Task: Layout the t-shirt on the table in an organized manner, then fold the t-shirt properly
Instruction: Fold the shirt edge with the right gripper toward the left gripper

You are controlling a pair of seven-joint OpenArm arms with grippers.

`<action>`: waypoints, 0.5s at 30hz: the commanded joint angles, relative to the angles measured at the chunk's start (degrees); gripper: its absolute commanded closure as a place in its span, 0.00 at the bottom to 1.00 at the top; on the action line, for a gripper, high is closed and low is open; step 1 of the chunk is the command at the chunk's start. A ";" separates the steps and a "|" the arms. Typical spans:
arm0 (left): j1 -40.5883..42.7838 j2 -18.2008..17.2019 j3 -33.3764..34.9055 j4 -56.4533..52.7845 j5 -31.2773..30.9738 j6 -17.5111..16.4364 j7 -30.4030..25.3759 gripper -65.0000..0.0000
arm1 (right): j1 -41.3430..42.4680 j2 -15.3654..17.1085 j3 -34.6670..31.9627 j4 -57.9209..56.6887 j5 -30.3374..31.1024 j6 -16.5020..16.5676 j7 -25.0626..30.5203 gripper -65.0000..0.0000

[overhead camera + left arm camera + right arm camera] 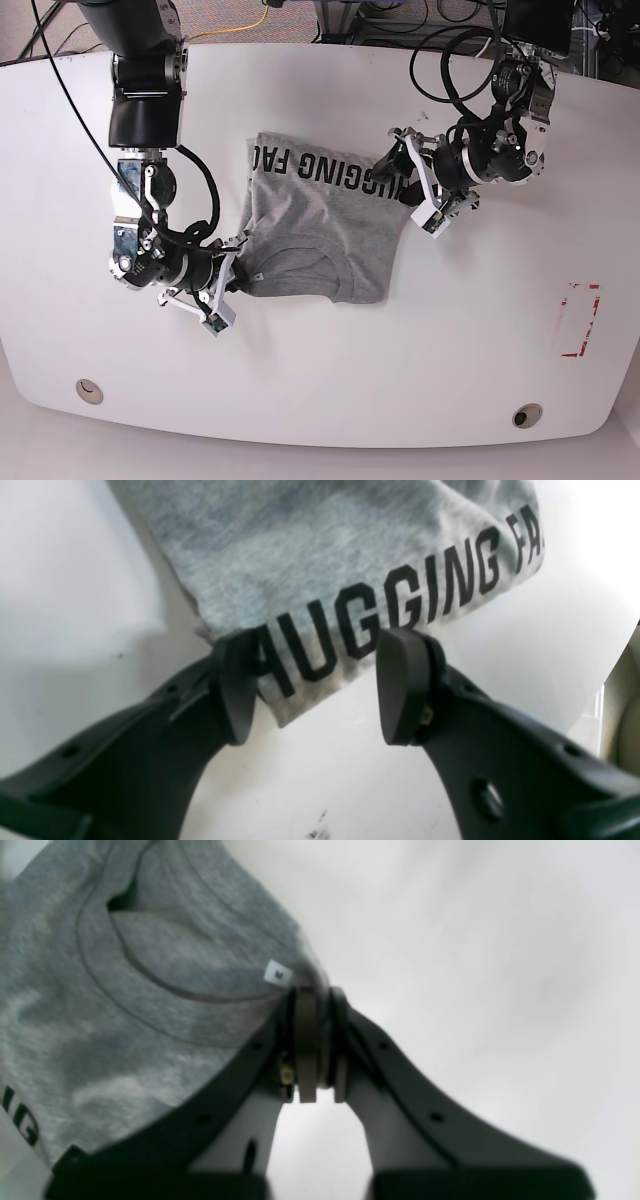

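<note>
The white table (330, 390) carries the grey t-shirt (320, 225), folded into a rough rectangle near its middle with the lettered edge toward the far side. The right gripper (315, 1040) is clamped on the fabric beside the collar, while the left gripper (315, 680) stands wide apart, straddling the lettered corner without gripping it.

Bright, even overhead light; glare on the table (320, 390); soft, blurred wrist views.
</note>
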 commanded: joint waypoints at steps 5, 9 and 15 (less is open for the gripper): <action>-0.10 -0.27 -0.24 0.89 -0.93 -0.09 -1.15 0.47 | 2.42 0.69 0.07 0.85 0.24 -0.07 1.23 0.95; -0.10 -0.36 -0.24 0.89 -0.93 -0.09 -1.15 0.47 | 2.86 0.78 0.07 0.85 0.24 -0.07 2.29 0.91; -0.45 -1.24 -0.24 1.33 -1.02 -0.09 -1.15 0.47 | 2.86 2.01 0.51 1.38 0.24 -0.07 4.04 0.56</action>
